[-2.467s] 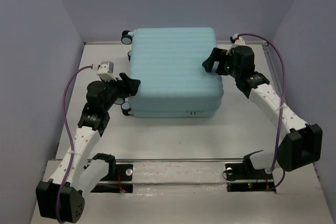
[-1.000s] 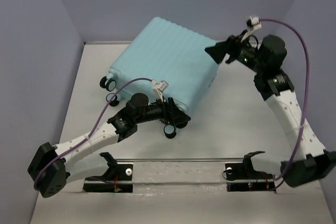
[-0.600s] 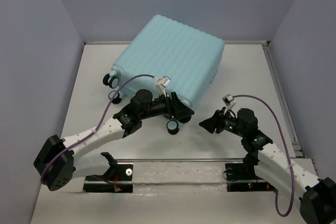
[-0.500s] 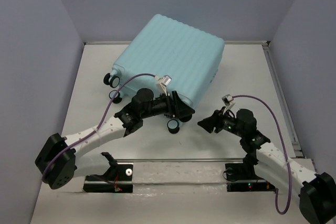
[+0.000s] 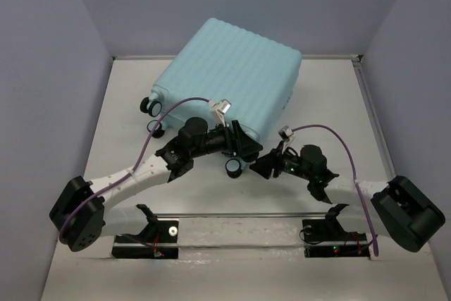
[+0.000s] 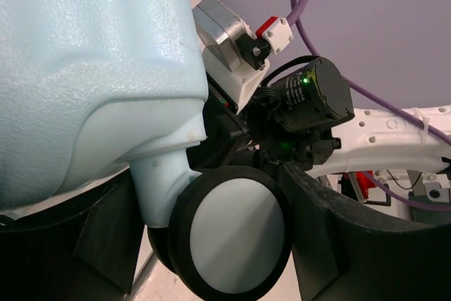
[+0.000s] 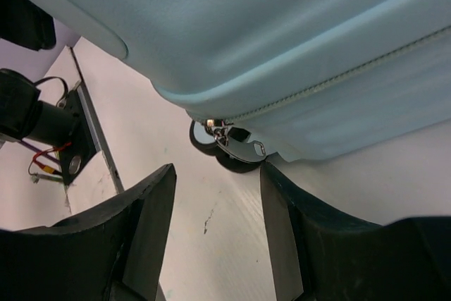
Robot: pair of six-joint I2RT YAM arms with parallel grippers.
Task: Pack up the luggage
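Note:
The pale aqua ribbed suitcase (image 5: 232, 75) lies closed and turned diagonally at the back of the table. My left gripper (image 5: 243, 149) is at its near corner. In the left wrist view my left gripper (image 6: 211, 223) has its jaws around a black spinner wheel (image 6: 239, 234) and its aqua stem, under the suitcase shell (image 6: 84, 68). My right gripper (image 5: 256, 167) is low on the table just right of that wheel (image 5: 232, 167). In the right wrist view it (image 7: 217, 174) is open and empty. Metal zipper pulls (image 7: 236, 144) hang from the suitcase edge (image 7: 282, 33) just ahead of it.
Two more black wheels (image 5: 149, 107) stick out at the suitcase's left corner. A metal rail (image 5: 239, 215) runs along the near edge in front of the arm bases. Purple walls close in the table on three sides. The right wrist's body (image 6: 310, 96) shows behind the wheel.
The suitcase has turned from square to diagonal. My right arm has swung from the suitcase's far right side down to its near corner and crept left. My left gripper stays at the wheel.

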